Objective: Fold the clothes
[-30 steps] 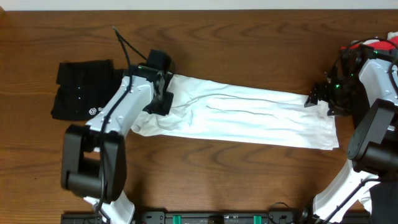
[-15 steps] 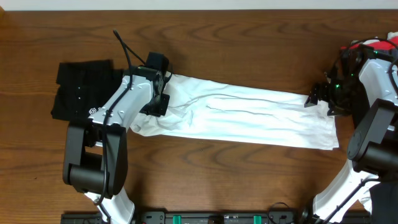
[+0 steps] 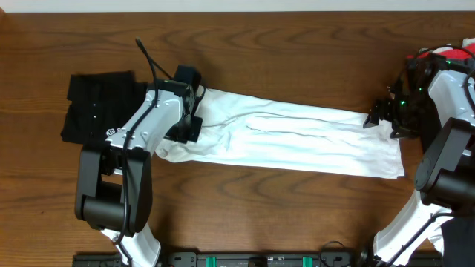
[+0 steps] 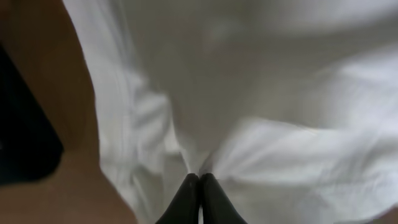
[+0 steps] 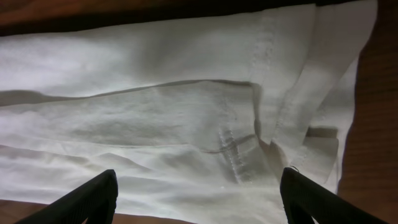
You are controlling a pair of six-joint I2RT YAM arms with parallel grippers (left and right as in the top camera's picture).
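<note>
- Currently I see the white shirt (image 3: 297, 141) lying stretched along the desk (image 3: 260, 44).
- Left end effector (image 4: 199, 185) pinches its cloth at one end.
- Right end effector (image 5: 198, 186) hangs spread over the other.

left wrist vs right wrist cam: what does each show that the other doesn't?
Left wrist only: left hand shut on a pinch of cloth; black garment at the frame's left edge. Right wrist only: right hand open, fingers wide apart over flat cloth; a stitched seam. Both: the white T-shirt lying on the brown table.
</note>
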